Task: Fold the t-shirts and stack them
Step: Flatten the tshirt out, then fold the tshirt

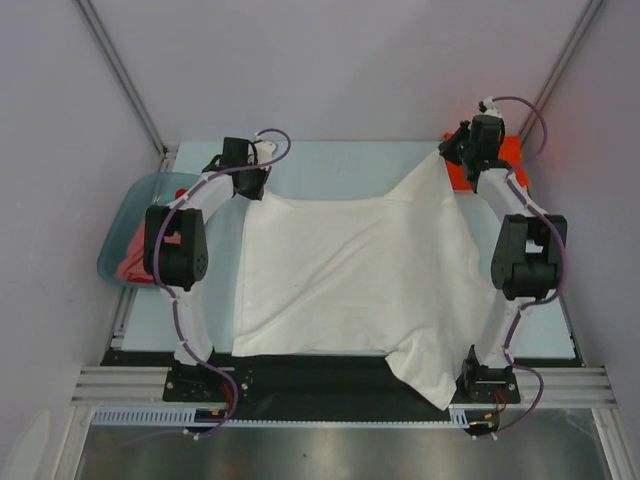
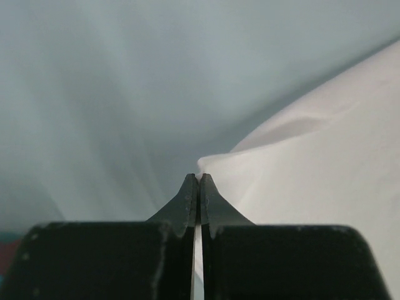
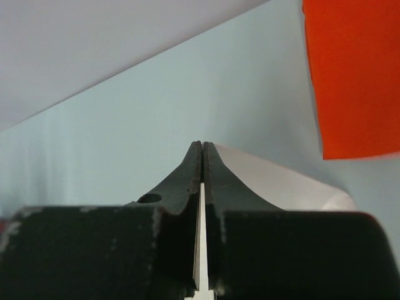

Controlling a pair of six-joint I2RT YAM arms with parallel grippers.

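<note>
White t-shirt (image 1: 350,270): large, plain-looking cloth, spread flat across the middle of the table (image 1: 330,165). Both far corners are pulled up and taut, and the near right part hangs crumpled over the near edge.
Orange-red t-shirt (image 1: 510,150): bright, lying flat at the far right corner, partly hidden.
Red and salmon-pink t-shirts (image 1: 135,255): bunched in the basin (image 1: 125,215) at the left.
</note>
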